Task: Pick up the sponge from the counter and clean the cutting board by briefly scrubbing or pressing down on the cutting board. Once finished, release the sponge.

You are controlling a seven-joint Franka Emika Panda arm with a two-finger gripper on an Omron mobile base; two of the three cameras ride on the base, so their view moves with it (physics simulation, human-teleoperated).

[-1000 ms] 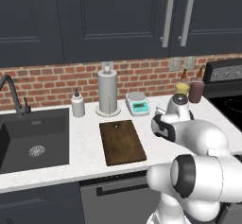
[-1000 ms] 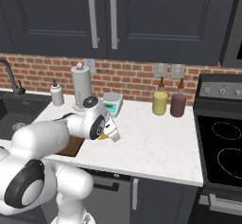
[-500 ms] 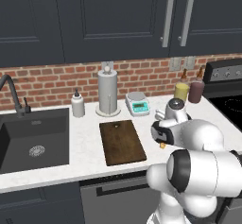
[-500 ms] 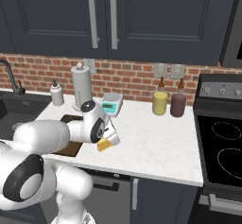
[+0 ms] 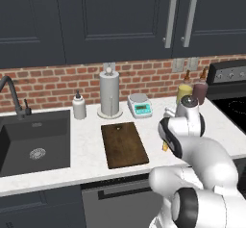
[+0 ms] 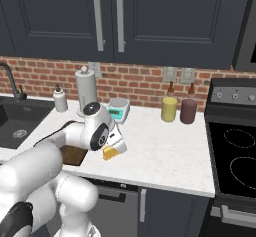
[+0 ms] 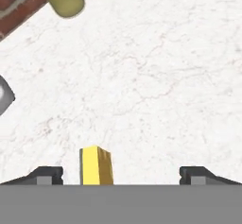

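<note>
The sponge [image 7: 96,165], a small yellow block, rests on the white marbled counter [image 7: 156,86] between my gripper's [image 7: 121,175] two fingertips [image 7: 45,175], nearer the left one and touching neither. The gripper is open wide and held low over the counter. From the right base view the sponge [image 6: 111,152] peeks out under the gripper [image 6: 114,147]. The left base view shows a sliver of the sponge [image 5: 165,146] beside the arm. The dark brown cutting board [image 5: 124,144] lies left of the sponge, a short gap away, partly hidden by my arm in the right base view [image 6: 75,155].
A yellow jar [image 5: 184,94] and a dark red jar [image 5: 199,92] stand at the back right. A small scale [image 5: 140,105], paper towel holder [image 5: 109,95] and soap bottle [image 5: 79,107] line the brick wall. Sink [image 5: 33,140] on the left, stove [image 6: 235,156] on the right.
The hand has lowered the sponge to the counter, let it go, and is now moving away. The board has not moved.
</note>
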